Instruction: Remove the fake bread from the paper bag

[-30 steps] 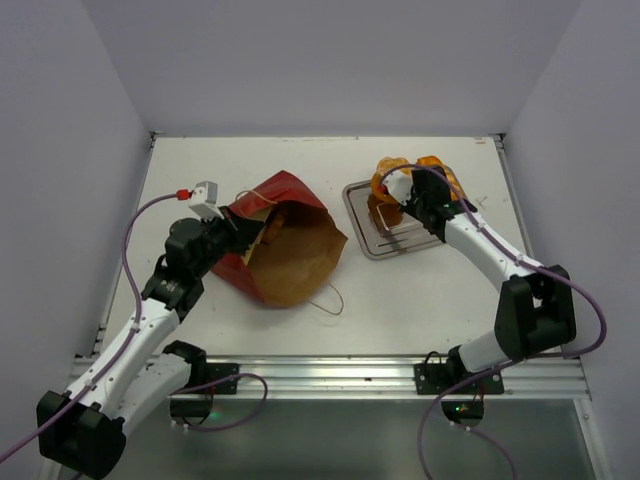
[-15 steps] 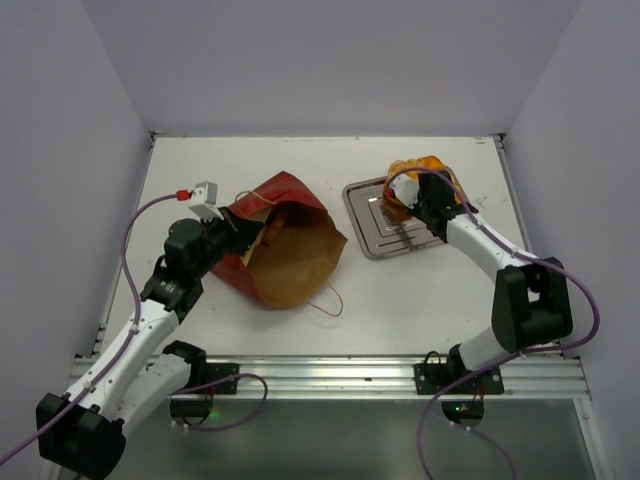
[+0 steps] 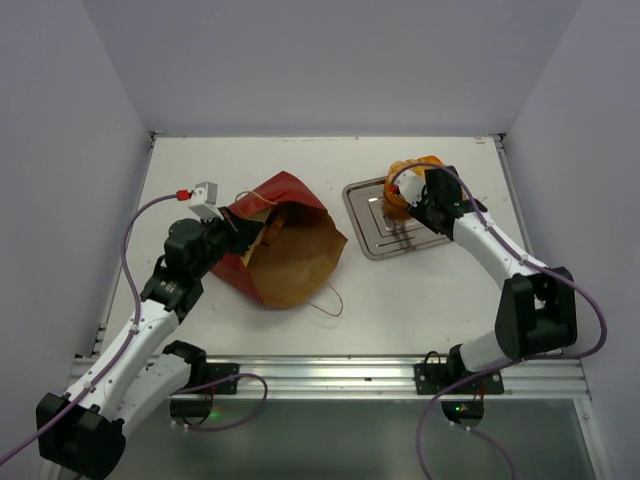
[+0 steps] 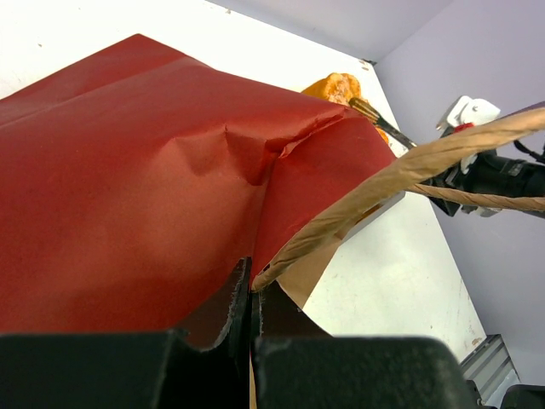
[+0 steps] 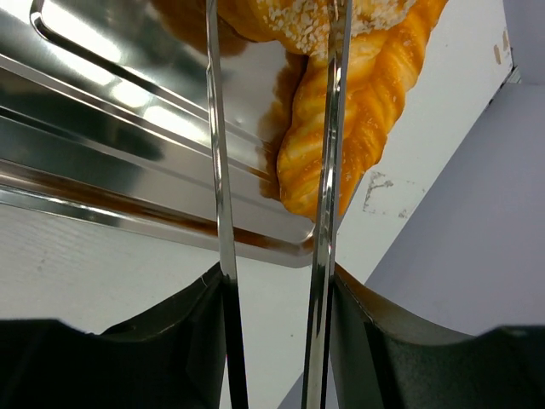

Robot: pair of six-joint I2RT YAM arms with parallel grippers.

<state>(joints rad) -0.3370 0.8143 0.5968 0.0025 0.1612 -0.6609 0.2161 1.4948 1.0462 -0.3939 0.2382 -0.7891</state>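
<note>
Jaws of the left gripper [image 4: 251, 290] are pressed fully together on a fold of the paper bag [image 3: 296, 250] at its left edge. In the left wrist view a twisted paper handle [image 4: 400, 170] runs up and to the right from just beside the pinch.

The bag lies on its side on the table [image 3: 420, 290], left of centre. Its dark red outside shows along the far and left flaps, and the brown inside faces up. A second handle loop [image 3: 326, 297] lies flat on the table at the bag's near corner. Just inside the mouth, close to the left gripper, a small golden-brown shape [image 3: 272, 226] shows; it is too small to tell whether it is bread.

To the right of the bag, and apart from it, a shiny metal tray [image 3: 375, 238] rests on the table. The right gripper [image 3: 402, 193] reaches over it. Its two thin metal fingers [image 5: 326, 170] stand partly apart with a clear gap, and bare tray shows between them. Their tips run out of the wrist view, so I cannot tell whether they touch anything.

Beyond them, at the tray's far right corner, lies the fake bread [image 3: 420, 166]. A sugar-dusted piece [image 5: 294, 21] sits on the tray, and a braided loaf [image 5: 370, 111] beside it lies across the rim, partly over the table.
</note>
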